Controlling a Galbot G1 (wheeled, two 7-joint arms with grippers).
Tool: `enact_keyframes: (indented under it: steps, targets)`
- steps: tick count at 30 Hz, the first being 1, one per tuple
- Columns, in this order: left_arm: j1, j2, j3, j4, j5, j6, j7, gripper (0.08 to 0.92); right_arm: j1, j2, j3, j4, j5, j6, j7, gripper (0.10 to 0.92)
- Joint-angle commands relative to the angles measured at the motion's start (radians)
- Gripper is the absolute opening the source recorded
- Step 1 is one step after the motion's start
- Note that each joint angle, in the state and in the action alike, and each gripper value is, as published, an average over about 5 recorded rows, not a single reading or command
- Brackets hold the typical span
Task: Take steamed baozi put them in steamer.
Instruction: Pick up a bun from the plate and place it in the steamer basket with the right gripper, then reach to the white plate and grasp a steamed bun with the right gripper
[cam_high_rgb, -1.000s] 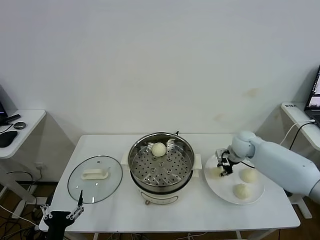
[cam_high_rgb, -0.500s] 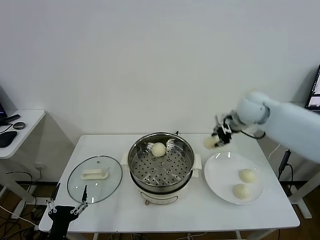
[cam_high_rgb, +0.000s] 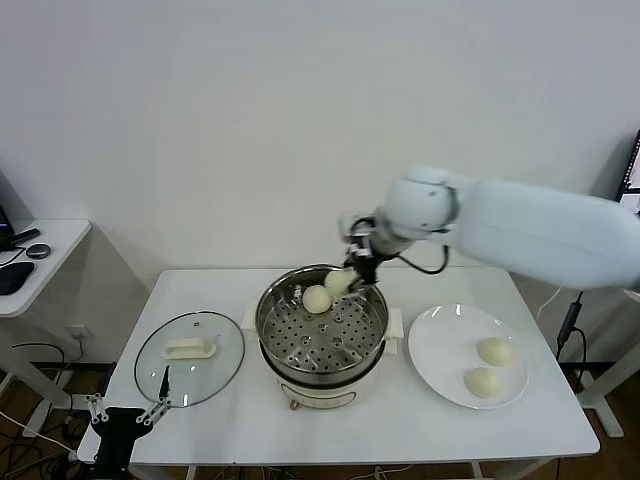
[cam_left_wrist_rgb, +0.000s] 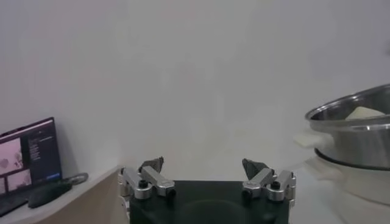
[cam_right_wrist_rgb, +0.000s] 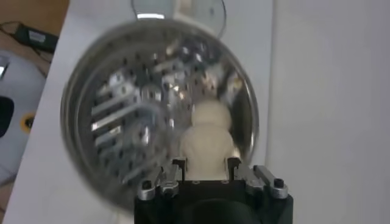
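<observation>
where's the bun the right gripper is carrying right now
In the head view, the held bun sits in the right gripper above the steamer's back rim, just right of the bun already on the tray.

Even, soft room light fills the head view; the white wall (cam_high_rgb: 300, 110) is shaded toward 9 o'clock. The steamer (cam_high_rgb: 322, 330) glints, and a faint shadow lies beneath the plate (cam_high_rgb: 440, 345). In the right wrist view the steamer tray is smeared with blur and glare. The left wrist view is hazy, its background soft.

white table (cam_high_rgb: 400, 425) bears glass lid (cam_high_rgb: 190, 357), steamer (cam_high_rgb: 321, 340), plate (cam_high_rgb: 452, 350).
</observation>
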Motion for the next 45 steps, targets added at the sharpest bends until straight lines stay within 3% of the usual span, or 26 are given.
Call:
enact_keyframes:
  steps: [1, 20, 27, 33, 36, 45]
  targets:
    - [-0.001, -0.004, -0.008, -0.001, 0.002, -0.001, -0.001, 0.823, -0.056, 0.285, -0.036, -0.136, 0.098, -0.073, 0.104, 0.433]
    - [-0.005, -0.002, -0.04, 0.013, -0.007, -0.014, -0.001, 0.823, -0.216, 0.36, -0.038, -0.254, 0.022, -0.073, 0.097, 0.437]
    - [-0.005, -0.005, -0.039, 0.017, -0.007, -0.017, -0.001, 0.823, -0.185, 0.327, -0.027, -0.222, 0.011, -0.073, 0.054, 0.603]
    - [-0.006, -0.001, -0.04, 0.017, -0.008, -0.018, -0.001, 0.823, -0.032, 0.182, -0.02, -0.11, -0.019, -0.069, -0.098, 0.769]
    - [-0.009, 0.0, -0.036, 0.017, -0.009, -0.018, 0.0, 0.823, 0.045, 0.061, -0.028, -0.035, -0.052, -0.051, -0.177, 0.813]
    - [-0.022, 0.005, -0.01, 0.02, -0.006, -0.016, 0.003, 0.823, 0.132, -0.372, -0.05, 0.132, -0.286, 0.169, -0.445, 0.823]
